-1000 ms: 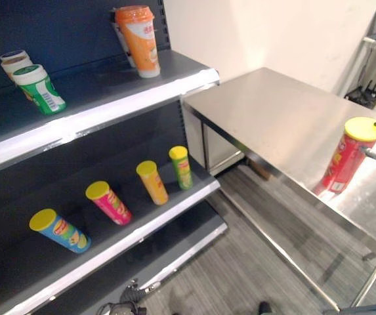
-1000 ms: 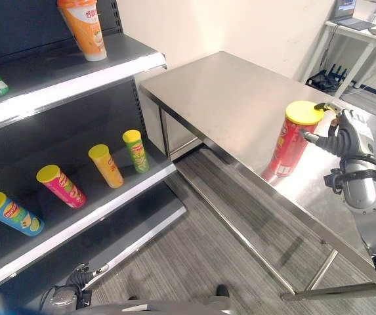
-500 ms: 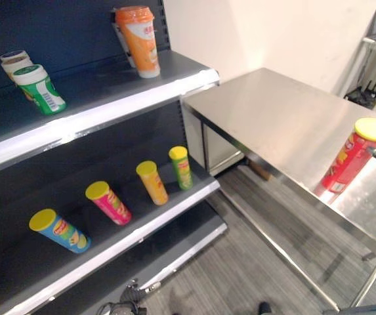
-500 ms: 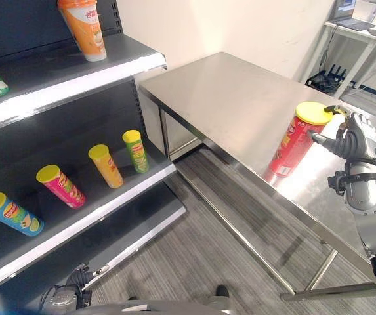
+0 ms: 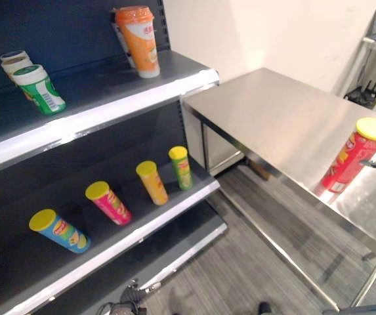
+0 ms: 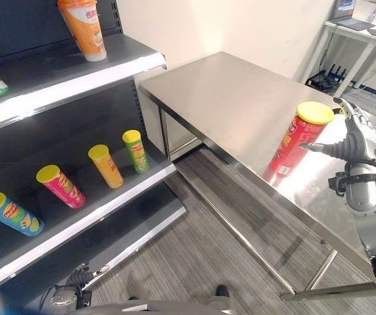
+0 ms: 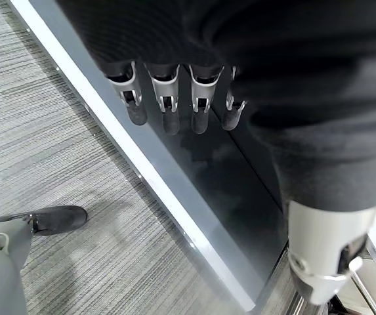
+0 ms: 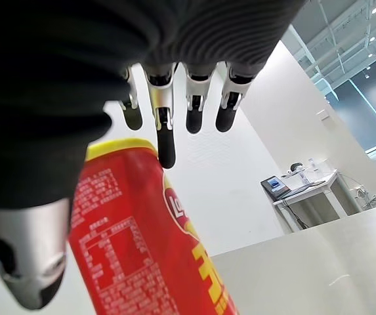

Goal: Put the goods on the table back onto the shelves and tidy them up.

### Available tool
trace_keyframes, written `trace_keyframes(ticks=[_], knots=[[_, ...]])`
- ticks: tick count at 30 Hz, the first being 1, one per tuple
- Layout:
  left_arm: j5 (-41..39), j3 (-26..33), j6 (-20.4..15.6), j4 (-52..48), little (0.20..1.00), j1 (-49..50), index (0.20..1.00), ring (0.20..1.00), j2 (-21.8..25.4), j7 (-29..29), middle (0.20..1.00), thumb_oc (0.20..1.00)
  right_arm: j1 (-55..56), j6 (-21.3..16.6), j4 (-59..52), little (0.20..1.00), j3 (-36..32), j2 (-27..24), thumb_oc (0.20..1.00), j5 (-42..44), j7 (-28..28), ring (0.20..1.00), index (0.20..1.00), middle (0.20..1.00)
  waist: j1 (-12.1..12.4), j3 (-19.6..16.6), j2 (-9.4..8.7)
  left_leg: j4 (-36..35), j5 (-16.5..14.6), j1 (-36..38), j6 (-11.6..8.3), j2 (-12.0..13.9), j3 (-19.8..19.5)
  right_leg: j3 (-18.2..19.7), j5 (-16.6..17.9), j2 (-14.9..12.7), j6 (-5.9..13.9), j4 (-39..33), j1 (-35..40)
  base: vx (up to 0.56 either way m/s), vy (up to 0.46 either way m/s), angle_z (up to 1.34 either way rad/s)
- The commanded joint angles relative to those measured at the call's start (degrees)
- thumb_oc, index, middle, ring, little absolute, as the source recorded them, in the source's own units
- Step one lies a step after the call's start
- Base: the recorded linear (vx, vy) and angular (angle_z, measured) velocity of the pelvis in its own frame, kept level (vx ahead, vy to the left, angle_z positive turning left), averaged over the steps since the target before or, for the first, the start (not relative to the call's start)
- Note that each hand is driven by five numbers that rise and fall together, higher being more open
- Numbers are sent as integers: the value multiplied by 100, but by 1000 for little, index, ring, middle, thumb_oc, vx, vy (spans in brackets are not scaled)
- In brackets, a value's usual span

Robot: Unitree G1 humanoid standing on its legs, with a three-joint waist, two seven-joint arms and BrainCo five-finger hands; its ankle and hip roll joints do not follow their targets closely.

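Red can (image 6: 297,140) standing on the table

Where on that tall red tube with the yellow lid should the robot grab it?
Probably around the middle of the tall red tube with the yellow lid, from the side where the open right robot hand is. It stands tilted on the steel table; its round body suits a wrap grip.

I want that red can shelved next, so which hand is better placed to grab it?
The right. The right hand is open right beside the red can on the table, thumb reaching toward it. The left hand hangs low by the bottom shelf, far away.
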Motion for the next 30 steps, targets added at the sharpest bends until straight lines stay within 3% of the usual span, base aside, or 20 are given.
trace_keyframes(ticks=[1,18,30], knots=[[84,36,-77,73,1000,-409,1000,1000,328,96,1000,1000,-256,-120,-166,1000,-457,115,1000,-59,-261,1000,1000,1000,-1,31,-340,57,-486,249,162,-137,582,-70,-821,41,-148,119,416,0,0,0],[-44,-32,-91,81,1000,-419,1000,1000,332,106,1000,1000,-858,-231,-74,1000,-306,16,1000,578,-343,1000,1000,1000,45,17,-372,57,-470,232,149,-135,581,-92,-818,41,-157,119,424,0,0,0],[-96,-102,-88,46,1000,-448,1000,1000,360,58,1000,1000,-1160,-152,413,1000,198,-189,1000,807,10,1000,1000,1000,74,19,-402,57,-454,237,137,-137,575,-115,-805,46,-159,119,428,0,0,0]])
